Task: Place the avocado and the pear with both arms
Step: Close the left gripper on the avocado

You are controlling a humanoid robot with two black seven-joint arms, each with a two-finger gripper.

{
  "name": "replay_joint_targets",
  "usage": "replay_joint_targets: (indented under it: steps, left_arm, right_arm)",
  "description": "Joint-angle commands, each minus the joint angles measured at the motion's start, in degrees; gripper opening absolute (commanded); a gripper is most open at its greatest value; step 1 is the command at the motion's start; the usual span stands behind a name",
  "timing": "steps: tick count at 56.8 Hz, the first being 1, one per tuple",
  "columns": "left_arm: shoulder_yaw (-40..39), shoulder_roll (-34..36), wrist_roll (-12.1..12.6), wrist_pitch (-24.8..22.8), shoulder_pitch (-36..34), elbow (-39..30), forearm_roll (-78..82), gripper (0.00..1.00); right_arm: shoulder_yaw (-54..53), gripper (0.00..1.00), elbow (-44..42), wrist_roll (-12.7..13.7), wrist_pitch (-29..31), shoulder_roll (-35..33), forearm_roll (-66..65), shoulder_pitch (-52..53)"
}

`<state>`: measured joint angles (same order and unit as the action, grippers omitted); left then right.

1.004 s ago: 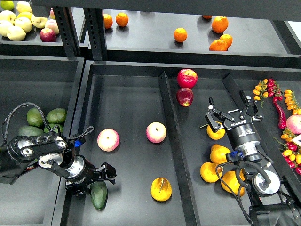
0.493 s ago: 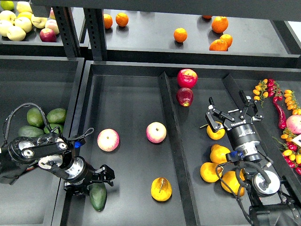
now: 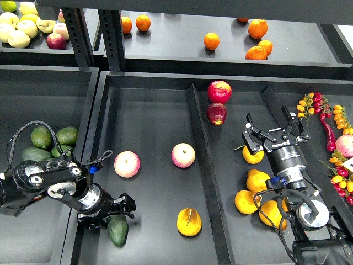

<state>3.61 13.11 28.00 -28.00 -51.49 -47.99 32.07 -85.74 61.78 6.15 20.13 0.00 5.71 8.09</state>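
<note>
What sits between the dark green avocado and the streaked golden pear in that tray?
Nothing: in the head view only bare dark tray floor separates the avocado, at the left claw, from the pear.

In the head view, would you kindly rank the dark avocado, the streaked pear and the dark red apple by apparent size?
1. avocado, partly hidden by the left pincer, so unsure against the pear
2. pear, about alike
3. dark red apple, smallest, though farther from the camera
</note>
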Motion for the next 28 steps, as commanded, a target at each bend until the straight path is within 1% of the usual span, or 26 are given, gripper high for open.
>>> replay_joint_targets:
  steps: [1, 11, 13, 19, 25, 28]
  left_arm:
    - [0.1, -0.3, 0.0, 0.0, 0.0, 0.3, 0.4, 0.83]
    - [0.3, -0.6, 0.0, 0.0, 0.6, 0.7, 0.4, 0.72]
    - [0.3, -0.6, 0.0, 0.0, 0.7, 0.8, 0.4, 0.68]
    - [0.3, -0.6, 0.0, 0.0, 1.1, 1.1, 0.4, 0.61]
    - [0.3, -0.5, 0.0, 0.0, 1.2, 1.1, 0.4, 0.45]
    - [0.3, -0.5, 0.0, 0.0, 1.2, 1.1, 0.4, 0.4]
  right_arm:
    - [-0.1, 1.0, 0.0, 0.0, 0.0, 0.0, 0.0, 0.0]
    - [-0.1, 1.0, 0.0, 0.0, 0.0, 0.0, 0.0, 0.0]
    - [-0.2, 1.0, 0.1, 0.0, 0.0, 0.0, 0.1, 0.0]
    - [-0.2, 1.0, 0.2, 0.0, 0.1, 0.0, 0.2, 0.0]
    - [-0.3, 1.0, 0.3, 0.0, 0.1, 0.0, 0.4, 0.0]
    - [-0.3, 1.0, 0.3, 0.0, 0.3, 0.0, 0.4, 0.0]
